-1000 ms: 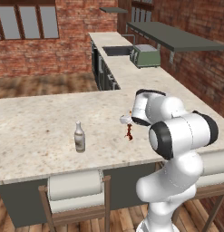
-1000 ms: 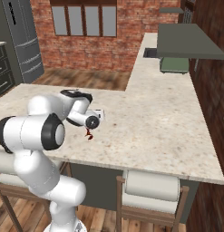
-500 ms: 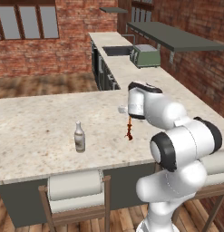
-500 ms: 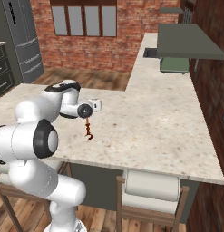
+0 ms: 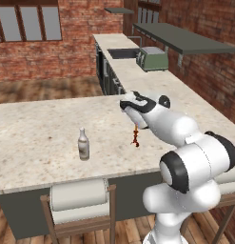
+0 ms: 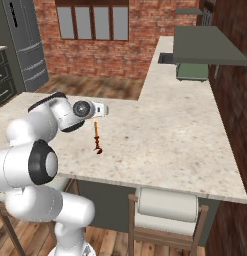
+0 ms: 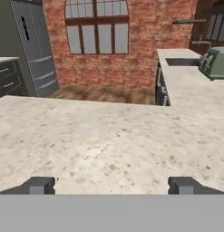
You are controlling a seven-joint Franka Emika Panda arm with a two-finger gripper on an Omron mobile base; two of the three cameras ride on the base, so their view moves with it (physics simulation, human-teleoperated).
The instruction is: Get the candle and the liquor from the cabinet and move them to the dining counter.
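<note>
Glossy white rounded arm segments with dark joint rings.

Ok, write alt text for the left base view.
A white robot arm reaches over the dining counter, its open gripper above the candle standing there. The liquor stands apart to the candle's left.

Two base views behind the arm, sharing the dining counter [image 5: 38,138], hand view level across it
</note>
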